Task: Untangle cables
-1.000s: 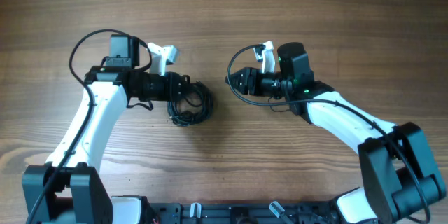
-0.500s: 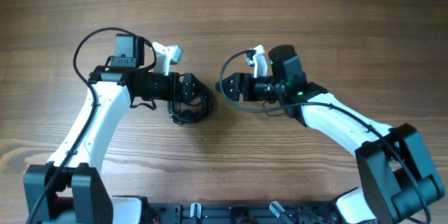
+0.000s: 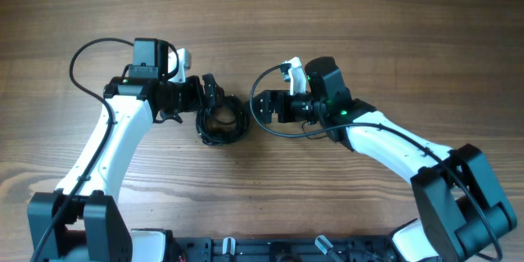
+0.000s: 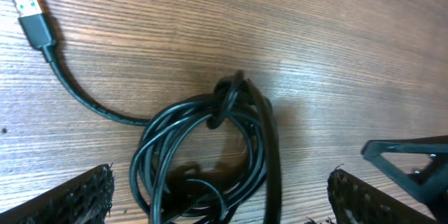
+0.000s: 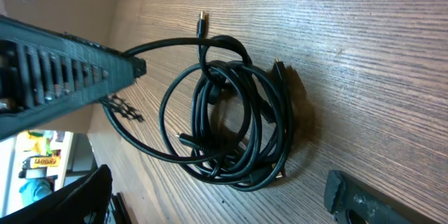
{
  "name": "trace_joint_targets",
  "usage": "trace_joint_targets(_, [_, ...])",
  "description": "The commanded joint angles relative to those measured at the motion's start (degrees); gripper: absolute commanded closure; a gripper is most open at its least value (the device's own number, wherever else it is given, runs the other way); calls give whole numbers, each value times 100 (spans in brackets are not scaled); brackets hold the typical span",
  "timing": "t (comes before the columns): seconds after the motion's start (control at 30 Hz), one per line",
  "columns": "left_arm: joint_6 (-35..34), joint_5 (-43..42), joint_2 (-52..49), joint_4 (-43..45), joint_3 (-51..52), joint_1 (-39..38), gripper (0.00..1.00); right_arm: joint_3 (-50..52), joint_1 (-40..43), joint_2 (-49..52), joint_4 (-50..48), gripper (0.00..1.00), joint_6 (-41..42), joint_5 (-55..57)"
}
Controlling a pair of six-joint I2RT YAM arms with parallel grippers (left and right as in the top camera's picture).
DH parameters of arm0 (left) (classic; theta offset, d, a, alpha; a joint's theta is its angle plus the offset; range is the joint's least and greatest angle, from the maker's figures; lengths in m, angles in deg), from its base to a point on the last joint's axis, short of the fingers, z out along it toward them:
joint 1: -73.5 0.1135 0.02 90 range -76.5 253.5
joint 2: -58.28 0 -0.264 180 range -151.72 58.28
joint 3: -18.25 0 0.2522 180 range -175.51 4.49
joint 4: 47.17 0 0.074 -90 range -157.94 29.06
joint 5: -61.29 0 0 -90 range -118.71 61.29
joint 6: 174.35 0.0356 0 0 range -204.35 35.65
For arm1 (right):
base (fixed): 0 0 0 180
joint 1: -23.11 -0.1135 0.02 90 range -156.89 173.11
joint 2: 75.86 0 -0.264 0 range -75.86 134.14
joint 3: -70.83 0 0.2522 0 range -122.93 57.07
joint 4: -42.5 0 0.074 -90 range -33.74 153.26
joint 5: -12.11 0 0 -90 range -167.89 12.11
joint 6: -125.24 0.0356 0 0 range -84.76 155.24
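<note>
The cables (image 3: pixel 223 122) lie on the wooden table as one tangled black coil. In the left wrist view the coil (image 4: pixel 210 147) has a knot at its top, and one cord runs out to a USB plug (image 4: pixel 32 14) at the upper left. My left gripper (image 3: pixel 211 98) hovers over the coil's left upper edge, open, its fingers (image 4: pixel 77 199) wide on either side of the loops and touching nothing. My right gripper (image 3: pixel 259 108) is open just right of the coil. The right wrist view shows the coil (image 5: pixel 231 126) and a thin plug tip (image 5: pixel 201 19).
Thick black wires loop from each arm's base (image 3: pixel 90 53). The left gripper's finger (image 5: pixel 66 77) juts in from the left of the right wrist view. Bare wood table (image 3: pixel 262 16) surrounds the coil.
Both grippers have opened wide. The right gripper has moved left, closer to the coil. The left gripper has spread over the coil's edge; the coil stays in place.
</note>
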Motion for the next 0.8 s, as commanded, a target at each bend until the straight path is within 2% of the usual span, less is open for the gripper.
trace_joint_targets(0.0, [-619,-713,7,247,0,26,0,-57,-70,81,-26,0,-94,28])
trace_joint_targets(0.1, [-1012,-691,7,339,0,26,0,-57,-214,85,-70,0,-96,33])
trace_joint_targets(0.27, [-1008,555,4,649,0,26,0,-57,-503,85,-291,0,-247,107])
trace_joint_targets(0.37, [-1012,378,4,654,0,20,0,-57,-610,85,-391,0,-258,227])
trace_joint_targets(0.5, [-1036,546,4,929,0,11,0,-57,-855,85,-772,0,-570,227])
trace_joint_targets(0.67, [-2380,1703,0,638,0,11,0,-57,-1250,195,-1056,0,-739,1047])
trace_joint_targets(0.77, [-2413,1781,0,619,0,11,0,-57,-1390,337,-1222,0,-739,1239])
